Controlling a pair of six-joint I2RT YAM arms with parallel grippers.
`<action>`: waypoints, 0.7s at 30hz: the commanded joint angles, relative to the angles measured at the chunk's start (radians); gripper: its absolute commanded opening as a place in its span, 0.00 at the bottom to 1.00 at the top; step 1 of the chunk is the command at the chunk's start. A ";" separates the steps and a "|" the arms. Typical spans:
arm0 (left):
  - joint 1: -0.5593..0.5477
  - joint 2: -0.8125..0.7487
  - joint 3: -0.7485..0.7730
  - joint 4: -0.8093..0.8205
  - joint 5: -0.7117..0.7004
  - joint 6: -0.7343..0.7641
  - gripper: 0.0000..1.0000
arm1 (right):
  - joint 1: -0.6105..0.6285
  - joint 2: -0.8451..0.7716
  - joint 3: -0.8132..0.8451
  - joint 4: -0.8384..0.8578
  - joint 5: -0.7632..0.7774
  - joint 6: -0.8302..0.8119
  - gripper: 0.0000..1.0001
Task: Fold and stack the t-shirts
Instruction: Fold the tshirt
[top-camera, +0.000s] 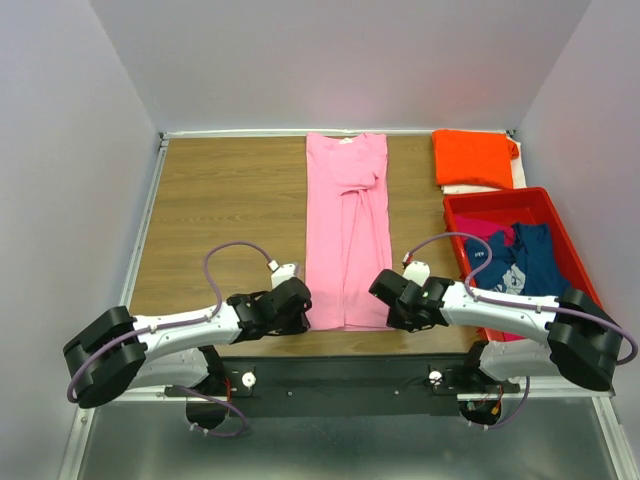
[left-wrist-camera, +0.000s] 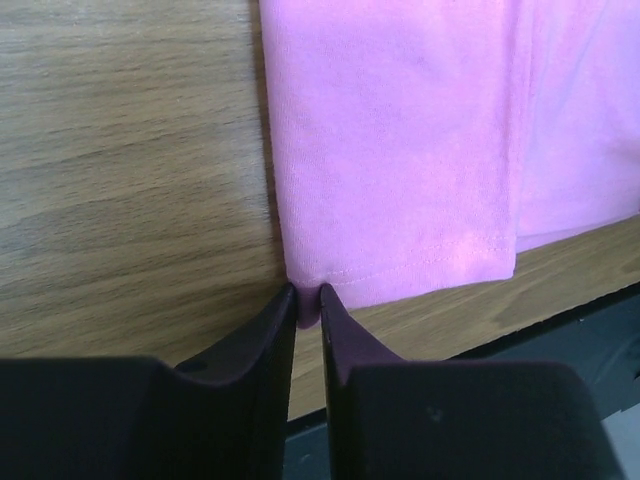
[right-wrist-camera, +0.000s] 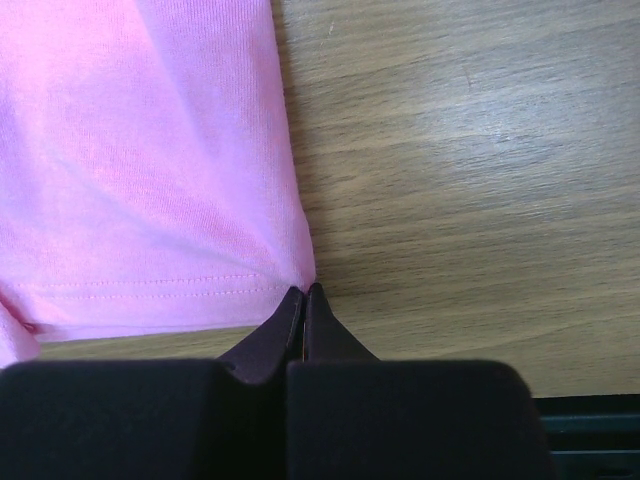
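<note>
A light pink t-shirt (top-camera: 345, 230) lies folded into a long narrow strip down the middle of the wooden table, hem toward me. At its near left corner, my left gripper (top-camera: 303, 300) pinches the hem (left-wrist-camera: 400, 270) between nearly closed fingertips (left-wrist-camera: 308, 292). My right gripper (top-camera: 385, 295) is at the near right corner, its jaws pressed together on the very tip of the hem (right-wrist-camera: 304, 290). An orange t-shirt (top-camera: 472, 157) lies folded at the back right. A navy t-shirt (top-camera: 520, 260) with white print and a magenta t-shirt (top-camera: 485, 235) lie crumpled in the red bin.
The red plastic bin (top-camera: 495, 195) stands at the right side of the table, close beside my right arm. The table's near edge (left-wrist-camera: 560, 320) with its black rail runs just behind both grippers. Grey walls close in the table on three sides.
</note>
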 joint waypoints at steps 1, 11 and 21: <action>-0.007 0.020 0.002 0.016 -0.041 0.006 0.17 | 0.006 0.003 0.004 -0.032 0.054 0.004 0.01; -0.007 -0.084 0.032 0.039 -0.123 -0.003 0.00 | 0.008 -0.052 0.028 -0.033 0.069 -0.007 0.00; 0.141 -0.080 0.147 0.141 -0.164 0.197 0.00 | 0.006 -0.095 0.198 -0.033 0.284 -0.068 0.00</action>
